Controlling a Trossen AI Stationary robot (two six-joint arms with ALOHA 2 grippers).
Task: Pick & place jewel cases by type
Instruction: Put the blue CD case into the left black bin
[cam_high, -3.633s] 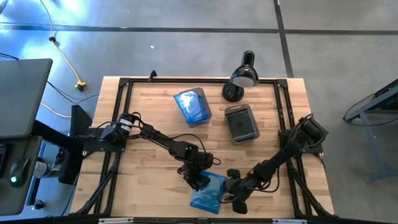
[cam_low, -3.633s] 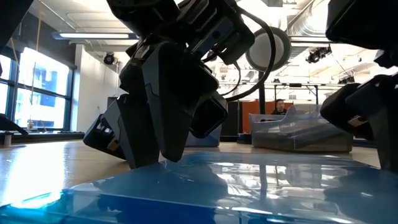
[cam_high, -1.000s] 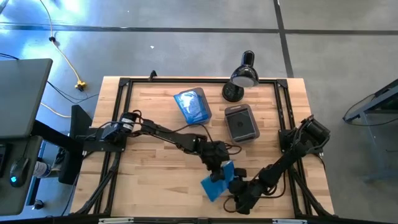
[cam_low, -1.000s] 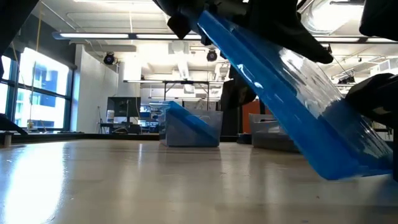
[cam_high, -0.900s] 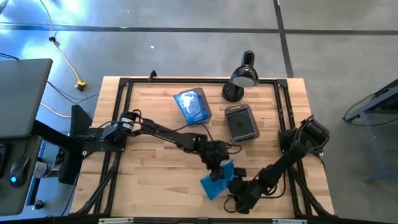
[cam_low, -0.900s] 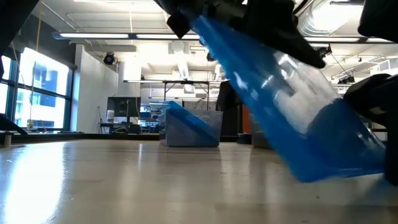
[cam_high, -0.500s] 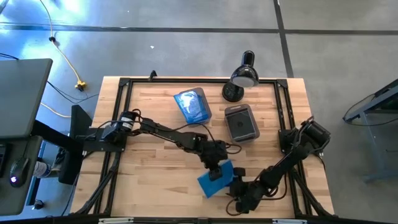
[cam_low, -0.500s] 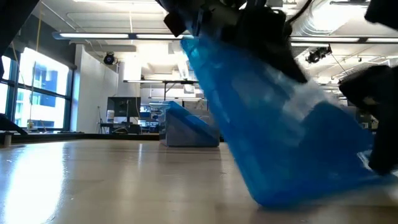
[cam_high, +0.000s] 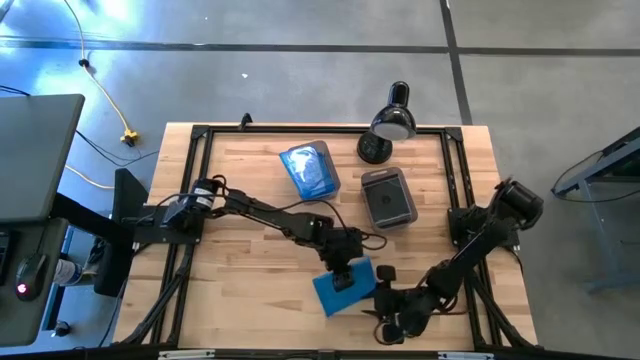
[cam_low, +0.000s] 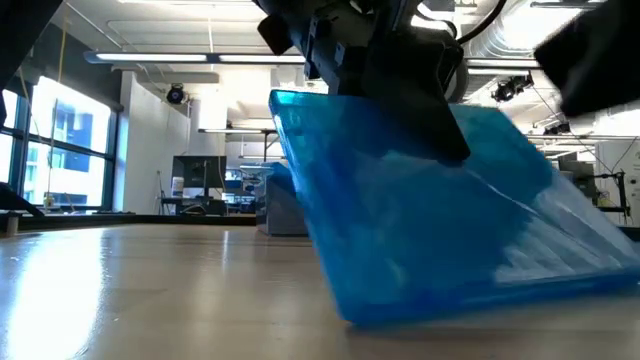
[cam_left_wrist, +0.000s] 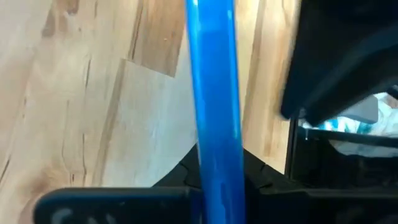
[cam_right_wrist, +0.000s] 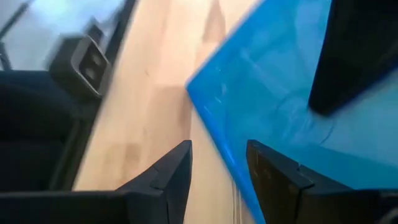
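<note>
Wooden planks make up the surface (cam_high: 240, 270), framed by a black rail and standing on a grey concrete floor. Near its front edge the left gripper (cam_high: 345, 270) is clamped on the upper edge of one blue case (cam_high: 344, 286), which stands tilted with its lower edge close to the wood; in the left wrist view that case (cam_left_wrist: 214, 106) runs edge-on between the dark fingers (cam_left_wrist: 112, 202). Just beside it, toward the front right corner, the right gripper (cam_high: 385, 308) hovers with its fingers (cam_right_wrist: 168, 174) apart and nothing between them, the corner of the case (cam_right_wrist: 267, 118) lying just ahead of the tips. Two grey tubs stand farther back, well apart from both grippers: one (cam_high: 309, 170) holds blue cases, how many I cannot tell, and the other (cam_high: 388, 197) holds something dark whose number I also cannot tell. One black lamp (cam_high: 385, 124) stands at the far edge behind the second tub.
</note>
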